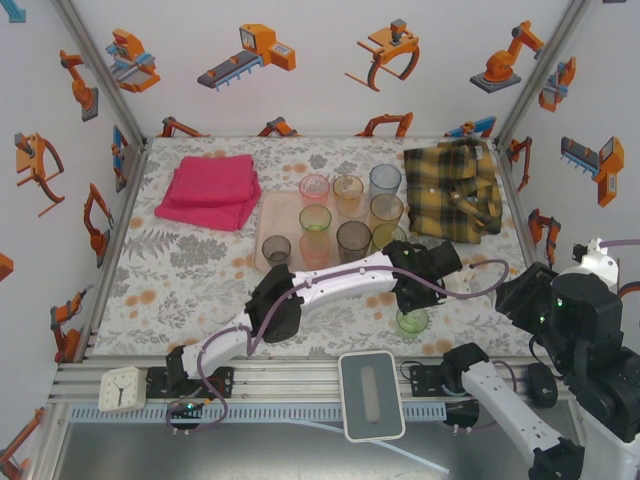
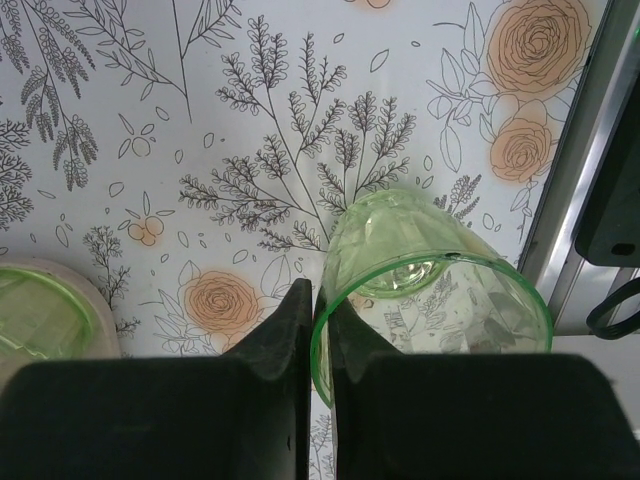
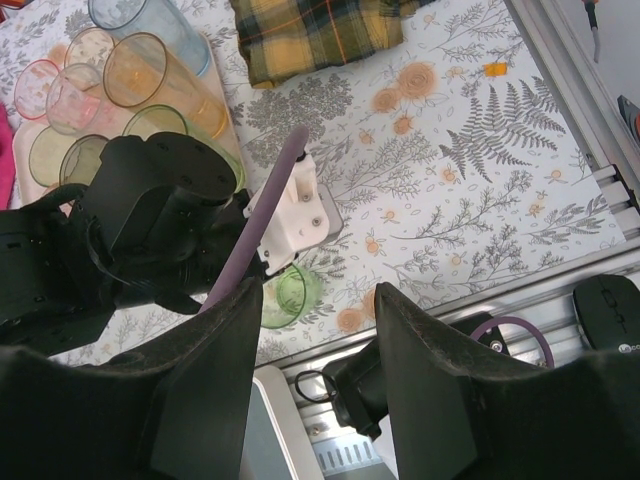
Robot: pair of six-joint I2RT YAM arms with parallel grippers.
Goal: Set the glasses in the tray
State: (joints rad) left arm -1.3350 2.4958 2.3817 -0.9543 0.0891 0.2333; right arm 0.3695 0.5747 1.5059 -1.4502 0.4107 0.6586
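**Left fingers pinch green tumbler rim; tray lies far-left of it**

- Green tumbler (image 1: 411, 322) stands mouth-up on the floral table (image 1: 180, 270), close to the near edge and apart from the tray (image 1: 275, 205).
- Left gripper (image 2: 318, 300) is closed to a narrow slit on the tumbler's wall. One finger is inside the mouth, the other outside, and the rim passes between them on the side nearest the wrist.
- The glass's long axis is vertical and the fingers come down onto it from above.
- Left arm pose: stretched across the table to its right, forearm low, wrist bent down over the glass.
- Right gripper (image 3: 320, 300) hangs by the right near edge, fingers apart and holding nothing.
- Judgement: the carry runs away from the bases and leftwards. A free spot in the tray is hard to make out among the other glasses (image 1: 353, 238).
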